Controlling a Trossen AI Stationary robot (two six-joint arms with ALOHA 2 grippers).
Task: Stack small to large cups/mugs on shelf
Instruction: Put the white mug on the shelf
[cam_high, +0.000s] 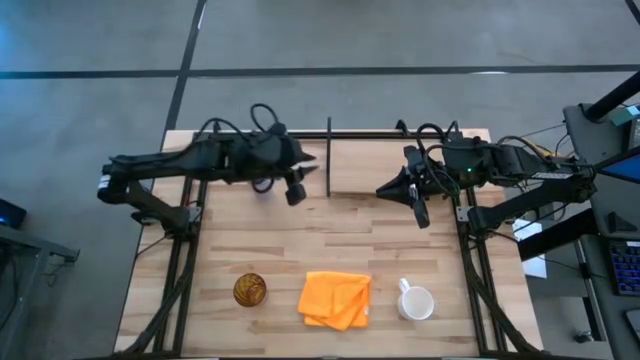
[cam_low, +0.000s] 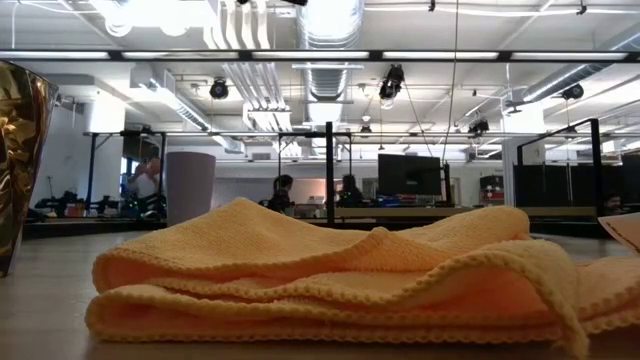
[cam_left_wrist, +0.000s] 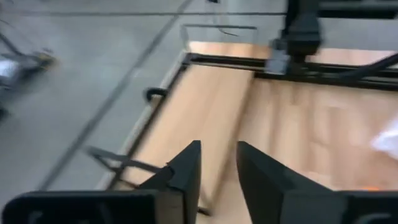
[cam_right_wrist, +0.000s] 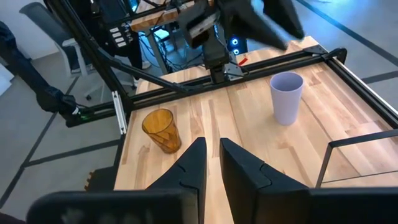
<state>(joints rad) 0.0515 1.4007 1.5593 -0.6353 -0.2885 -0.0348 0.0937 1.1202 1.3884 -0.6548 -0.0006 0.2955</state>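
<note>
i'd bring the left gripper (cam_high: 296, 192), jaws seemingly just parted and empty, squarely over the tumbler (cam_right_wrist: 286, 98) before closing.

A light-wood table (cam_high: 300, 245) is seen. Along its front edge are set an amber cup (cam_high: 250, 290), an orange cloth (cam_high: 335, 299) and a white mug (cam_high: 416, 302). A lavender tumbler (cam_right_wrist: 286, 98) stands near the back edge, beside the shelf (cam_high: 362, 165).

Grey concrete floor (cam_high: 420, 35), exposed ceiling ducts (cam_low: 330, 25) — distant monitor (cam_low: 410, 175)
</note>
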